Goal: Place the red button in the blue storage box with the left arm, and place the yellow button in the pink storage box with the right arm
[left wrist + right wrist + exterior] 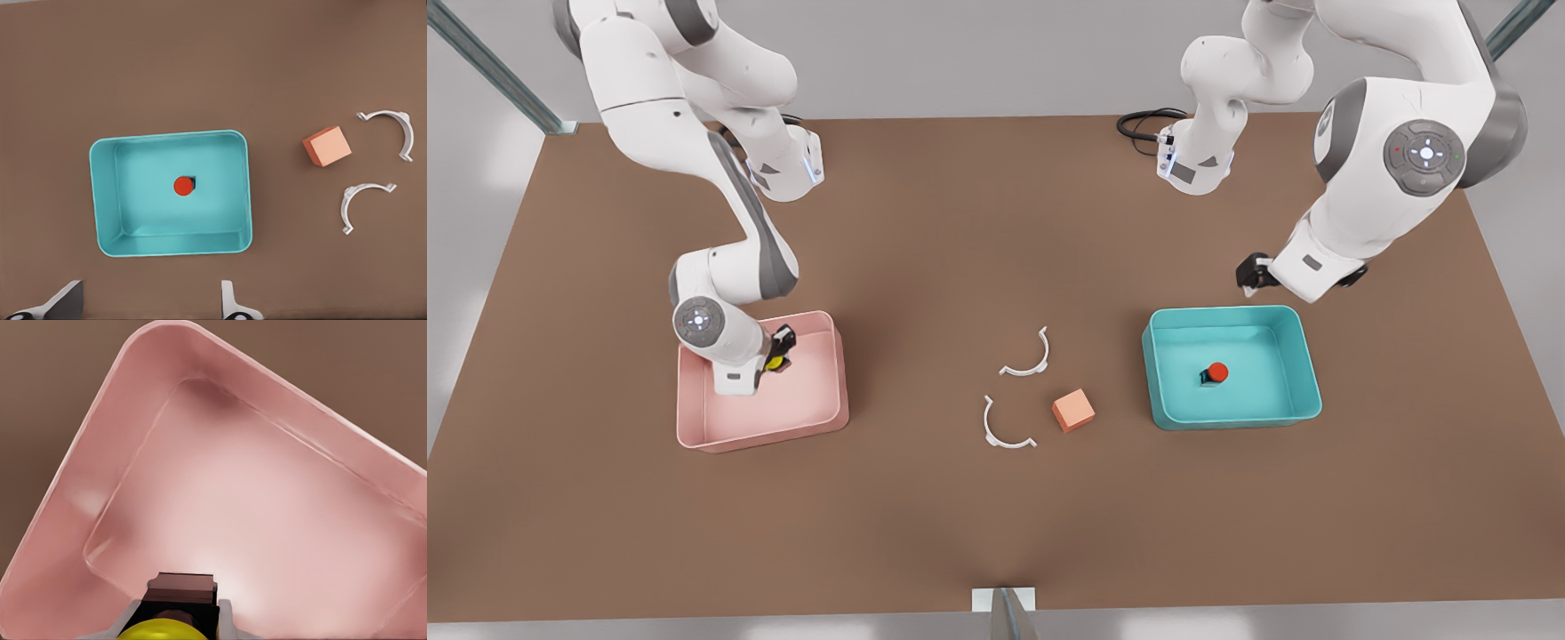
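Note:
The red button [1215, 372] [183, 186] stands on the floor of the blue storage box [1236, 420] [173, 245], with nothing touching it. My left gripper [1254, 271] [147, 310] hovers open beyond the box's far wall, on the front view's right. At the front view's left, my right gripper [778, 351] [175, 623] is inside the walls of the pink storage box [765, 436] [87, 433], above its floor. It is shut on the yellow button [774, 363] [163, 631], whose black base [181, 587] points down at the box floor.
An orange cube [1073, 410] [327, 146] lies between the two boxes. Beside it are two white curved clips [1027, 356] [1005, 427] [390, 127] [360, 200]. A black cable [1143, 120] loops at the brown table's far edge.

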Controlling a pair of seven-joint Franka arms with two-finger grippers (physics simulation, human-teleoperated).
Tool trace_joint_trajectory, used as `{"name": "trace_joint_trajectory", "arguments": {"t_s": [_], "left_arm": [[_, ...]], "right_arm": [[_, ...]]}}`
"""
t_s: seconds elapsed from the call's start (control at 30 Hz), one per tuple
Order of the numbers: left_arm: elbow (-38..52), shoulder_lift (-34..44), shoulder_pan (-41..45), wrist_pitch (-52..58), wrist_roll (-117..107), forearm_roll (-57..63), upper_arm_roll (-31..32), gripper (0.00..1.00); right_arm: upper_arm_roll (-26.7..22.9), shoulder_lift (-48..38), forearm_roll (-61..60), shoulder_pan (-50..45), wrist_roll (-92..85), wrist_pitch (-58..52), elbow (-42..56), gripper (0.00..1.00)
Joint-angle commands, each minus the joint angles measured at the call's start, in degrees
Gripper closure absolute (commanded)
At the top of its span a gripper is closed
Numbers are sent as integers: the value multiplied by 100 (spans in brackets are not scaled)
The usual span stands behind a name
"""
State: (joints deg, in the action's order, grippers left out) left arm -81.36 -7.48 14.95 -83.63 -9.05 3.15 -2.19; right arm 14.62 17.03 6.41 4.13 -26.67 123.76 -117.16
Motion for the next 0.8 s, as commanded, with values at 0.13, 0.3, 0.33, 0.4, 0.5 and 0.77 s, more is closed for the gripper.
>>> {"name": "trace_joint_trajectory", "arguments": {"t_s": [0.13, 0.3, 0.33, 0.4, 0.5, 0.77], "left_arm": [[23, 1, 17, 330, 1300, -16, 0, 0], [23, 1, 8, 321, 1292, -25, 0, 0], [23, 1, 17, 321, 1283, -16, 0, 0], [32, 1, 8, 321, 1274, 1, 0, 0], [32, -17, 8, 330, 1204, -8, 0, 0], [32, -43, 8, 321, 1195, -8, -9, 0]], "right_arm": [[-3, -7, 114, 123, 2351, 298, -80, 0], [6, -288, 88, 105, 2386, -525, 437, 0], [6, -349, -104, 105, 2386, -1273, 1017, 0], [-64, -771, -325, 35, 2755, -2066, 1775, 0], [-899, -1158, -360, -466, 2799, -3006, 2610, 0], [-952, -1114, -826, -378, 3538, -3297, 2645, 0]]}}
